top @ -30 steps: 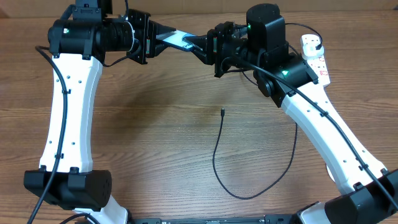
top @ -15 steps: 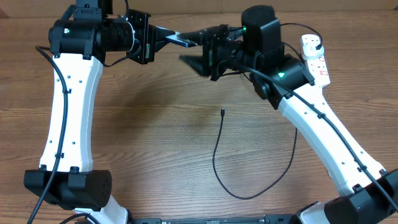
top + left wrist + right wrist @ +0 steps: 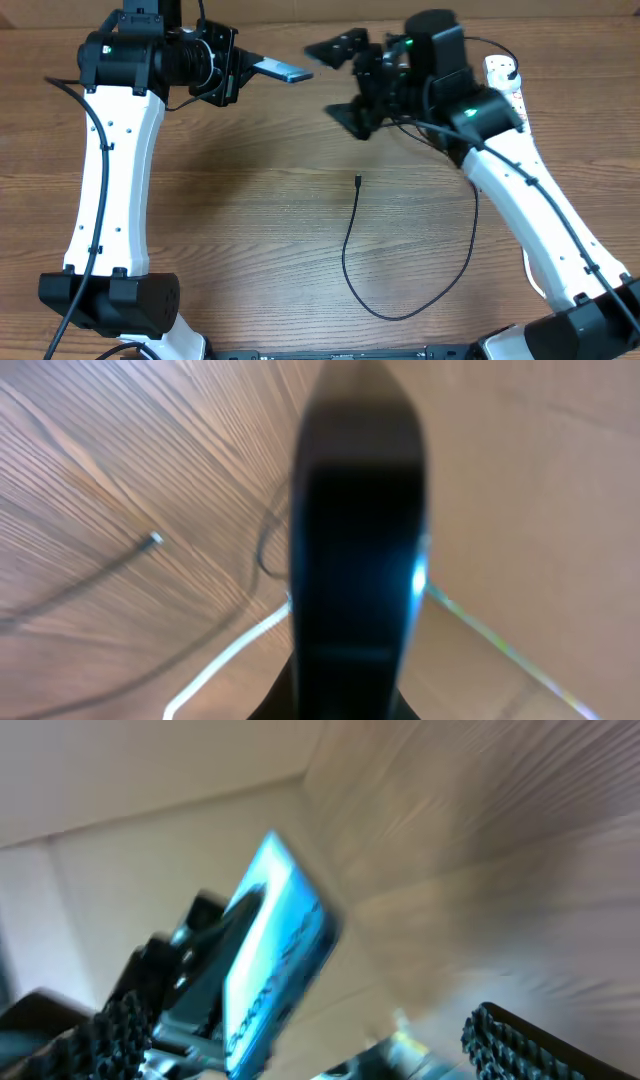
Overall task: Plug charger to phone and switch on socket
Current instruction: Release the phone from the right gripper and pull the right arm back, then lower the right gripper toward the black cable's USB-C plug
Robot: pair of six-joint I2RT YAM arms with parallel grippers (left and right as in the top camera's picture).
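While the phone (image 3: 288, 72) juts out above the table (image 3: 250, 200) at about 11 o'clock in the overhead view, its long axis runs 9 to 3, with the free end toward 3. The left claw (image 3: 245, 68) is clamped on its 9 o'clock end. Rigid, light and slick, with breakable glass, it probably wants a firm hold across its edges. Just toward 3, the right claw (image 3: 328, 80) gapes wide, holding nothing. Below, the charger (image 3: 347, 250) lies limp on the table, its connector tip (image 3: 357, 180) pointing to 12, apart from both claws. It is probably best pinched just behind that tip. The white socket (image 3: 508, 85) sits at 2 o'clock.
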